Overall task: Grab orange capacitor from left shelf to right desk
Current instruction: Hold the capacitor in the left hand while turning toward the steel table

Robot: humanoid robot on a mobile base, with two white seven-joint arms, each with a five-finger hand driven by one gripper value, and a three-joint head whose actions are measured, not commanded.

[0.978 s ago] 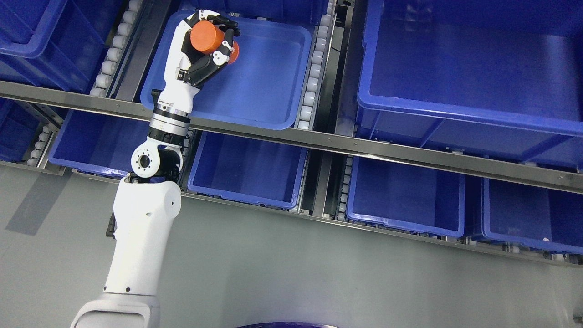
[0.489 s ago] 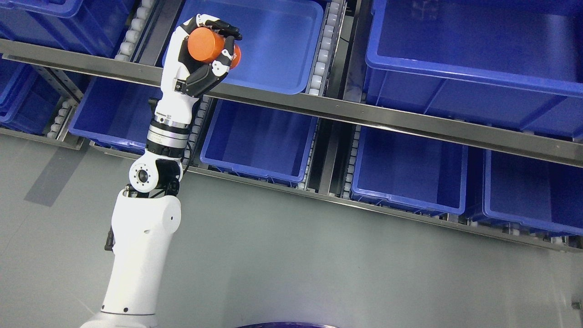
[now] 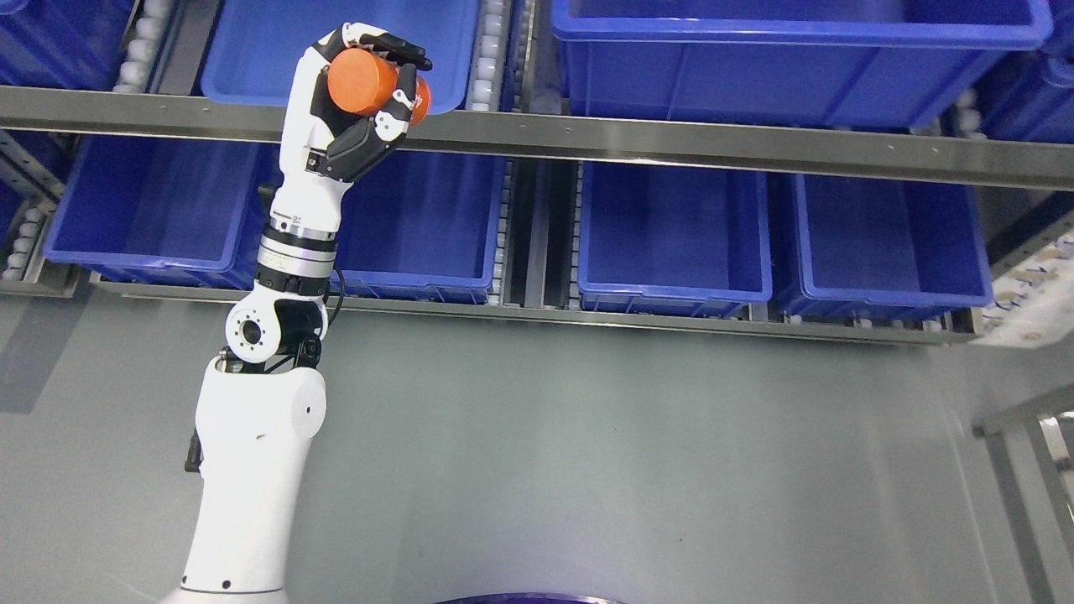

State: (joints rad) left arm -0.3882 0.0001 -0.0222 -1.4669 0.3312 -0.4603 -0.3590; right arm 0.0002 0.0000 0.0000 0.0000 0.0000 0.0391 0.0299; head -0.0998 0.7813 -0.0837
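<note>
At the left of the frame the white arm (image 3: 252, 453) rises from the bottom edge up to the upper left, where the left hand (image 3: 357, 92) is closed around the orange capacitor (image 3: 365, 81). The fingers (image 3: 403, 54) curl over the top of the cylinder and the thumb side supports it from below, so the part lies sideways inside the hand, with one end pointing to the right. The capacitor is in the air, in front of the metal rail (image 3: 671, 138) of the shelf and at the lower edge of the shallow blue tray (image 3: 252, 50) at the top of the picture. It touches nothing except the hand.

I judge that the step now is the carry: the part is out of the shelf and must travel to the desk on the right. To do this well, the grip should not relax, because the cylinder is smooth and round and could roll out toward its free end. The hand should come a little away from the rail before it swings, so that the knuckles do not knock the metal.

Further to the right, the lower row of blue bins (image 3: 671, 235) stands under the rail. At the right edge only a part of a metal frame (image 3: 1024, 470) shows; whether it belongs to the desk I cannot tell. The right hand is not in view.
</note>
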